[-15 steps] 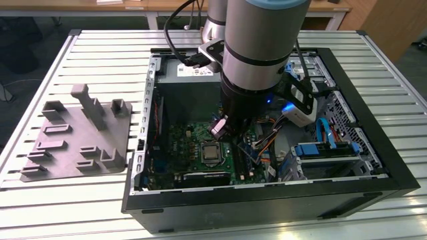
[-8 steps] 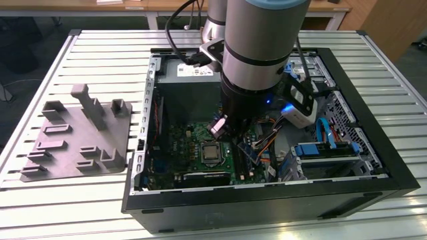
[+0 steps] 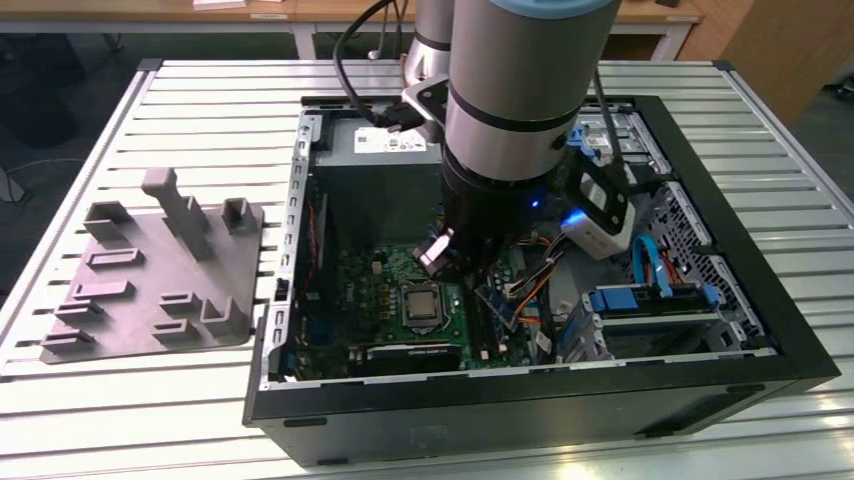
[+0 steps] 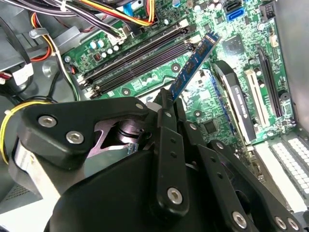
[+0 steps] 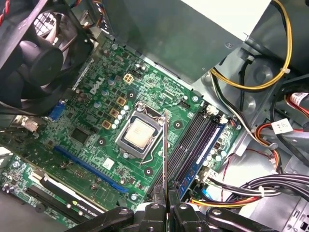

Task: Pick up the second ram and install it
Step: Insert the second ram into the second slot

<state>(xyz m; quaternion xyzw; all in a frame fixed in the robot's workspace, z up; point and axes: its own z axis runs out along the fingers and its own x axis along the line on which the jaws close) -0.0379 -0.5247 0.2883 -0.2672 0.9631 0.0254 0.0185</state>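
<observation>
Clamping the second ram (image 4: 195, 60) by one end, the gripper (image 4: 170, 99) hangs inside the open computer case (image 3: 534, 410). The stick is tilted over the green motherboard (image 5: 96, 121), above the memory slots (image 5: 195, 140).

The arm (image 3: 514, 100) is a fat silvery-grey cylinder ringed by a black band, with a pale blue-grey cap at its top — a black cable (image 3: 339, 55) loops off it, and a small blue light (image 3: 534, 203) glows on its dark wrist section. In the second wrist view the gripper (image 4: 166, 99) is matte black — flat linkage bars (image 4: 169, 154) pinned with round silver screws (image 4: 174, 195).
</observation>
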